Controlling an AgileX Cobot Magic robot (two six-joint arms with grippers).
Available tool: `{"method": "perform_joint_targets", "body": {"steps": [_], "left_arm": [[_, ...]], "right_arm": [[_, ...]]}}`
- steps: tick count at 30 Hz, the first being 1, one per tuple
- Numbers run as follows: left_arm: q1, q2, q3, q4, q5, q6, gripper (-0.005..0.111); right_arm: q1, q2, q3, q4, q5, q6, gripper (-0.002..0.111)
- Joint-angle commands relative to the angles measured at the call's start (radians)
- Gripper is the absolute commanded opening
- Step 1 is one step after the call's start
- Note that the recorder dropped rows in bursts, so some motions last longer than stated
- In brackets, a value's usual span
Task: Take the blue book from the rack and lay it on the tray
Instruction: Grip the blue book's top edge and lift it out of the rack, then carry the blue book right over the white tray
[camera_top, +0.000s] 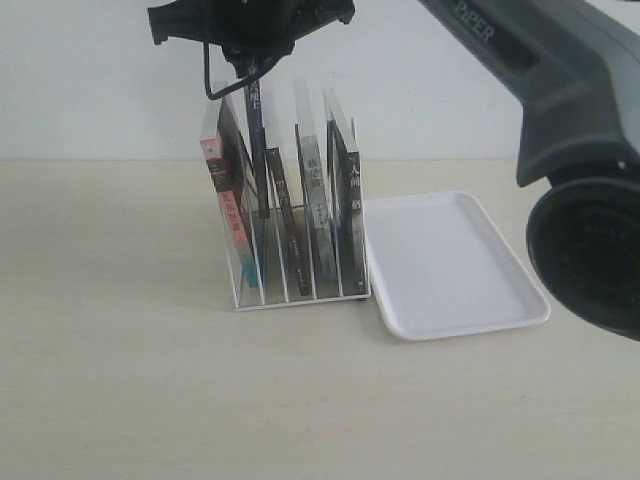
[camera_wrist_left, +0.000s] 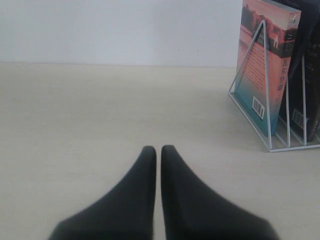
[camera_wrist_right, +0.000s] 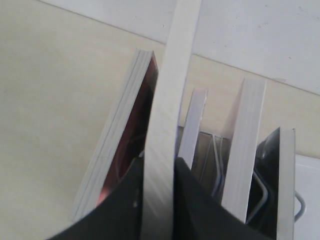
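Our right tool (camera_wrist_right: 159, 167) pinches the blue book (camera_top: 259, 150), half out of the rack (camera_top: 300, 297). Next we lift it clear and swing to the tray (camera_top: 455, 290). The left tool (camera_wrist_left: 158, 152) is pressed together.

table (camera_top: 120, 400), beige | rack (camera_top: 302, 300) standing on it | tray (camera_top: 450, 260) just beside rack

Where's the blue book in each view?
Exterior: blue book top centre, pinched by the right gripper, partly out of the rack.
Left wrist: indistinguishable among the dark books.
Right wrist: page edge between the fingers.
Shared landmark: pink book.
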Motion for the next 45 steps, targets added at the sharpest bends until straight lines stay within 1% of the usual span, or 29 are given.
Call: {"method": "perform_joint_targets", "body": {"steps": [1,9,20,28,31,39,41,43,45], "left_arm": [[0.002,-0.003,-0.001,-0.004,-0.004,0.000,0.004],[0.002,-0.003,-0.001,-0.004,-0.004,0.000,0.004],[0.002,-0.003,-0.001,-0.004,-0.004,0.000,0.004],[0.002,-0.003,-0.001,-0.004,-0.004,0.000,0.004],[0.002,-0.003,-0.001,-0.004,-0.004,0.000,0.004],[0.002,-0.003,-0.001,-0.004,-0.004,0.000,0.004],[0.002,-0.003,-0.001,-0.004,-0.004,0.000,0.004],[0.002,-0.003,-0.001,-0.004,-0.004,0.000,0.004],[0.002,-0.003,-0.001,-0.004,-0.004,0.000,0.004]], "right_arm": [[0.000,-0.022,-0.012,0.002,-0.035,-0.006,0.000],[0.000,-0.046,-0.012,0.002,-0.035,-0.031,0.000],[0.000,-0.302,-0.012,-0.018,-0.035,-0.066,0.000],[0.000,-0.465,-0.012,-0.136,-0.035,-0.103,0.000],[-0.002,-0.506,-0.012,-0.197,-0.035,-0.121,0.000],[-0.002,-0.608,-0.010,-0.285,-0.035,-0.159,0.000],[-0.002,-0.645,0.029,-0.321,-0.035,-0.159,0.000],[-0.002,-0.702,0.104,-0.352,-0.035,-0.159,0.000],[-0.002,-0.766,0.217,-0.383,-0.035,-0.150,0.000]]}}
